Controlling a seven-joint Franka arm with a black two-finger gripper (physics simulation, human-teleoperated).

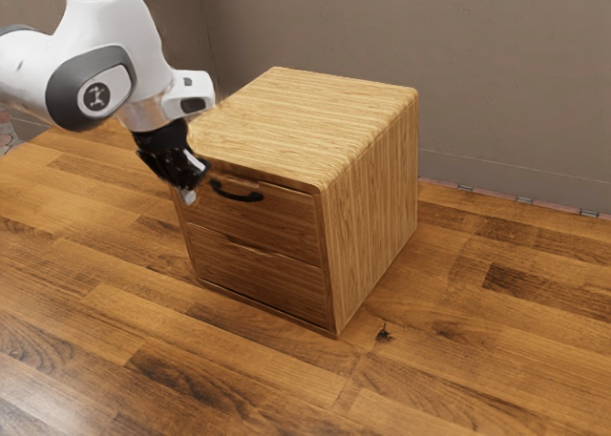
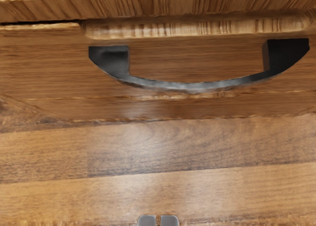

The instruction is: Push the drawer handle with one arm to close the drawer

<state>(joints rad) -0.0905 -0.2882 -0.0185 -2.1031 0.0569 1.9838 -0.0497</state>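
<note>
Our claw (image 1: 189, 197) is empty and drawn in, its tips side by side with a sliver between. The black handle (image 1: 239, 197) sits near those tips, apart from them, towards the exterior view's right. We see its upper drawer (image 1: 282, 222) looking roughly flush with the cabinet (image 1: 370, 202).

I count 1 robot arm (image 1: 124, 35) with 1 gripper (image 1: 189, 197) and 2 fingertips (image 2: 146, 220). There is 1 wooden cabinet (image 1: 374, 197) with 2 drawers, 1 upper drawer (image 1: 291, 217) and 1 lower drawer (image 1: 263, 277), and 1 handle (image 1: 238, 197) (itself made of 2 mounts (image 2: 111, 59) and 1 curved bar (image 2: 190, 86)). Around them are 1 plank surface (image 1: 458, 331) and 2 walls (image 1: 487, 73), meeting at 1 corner.
</note>
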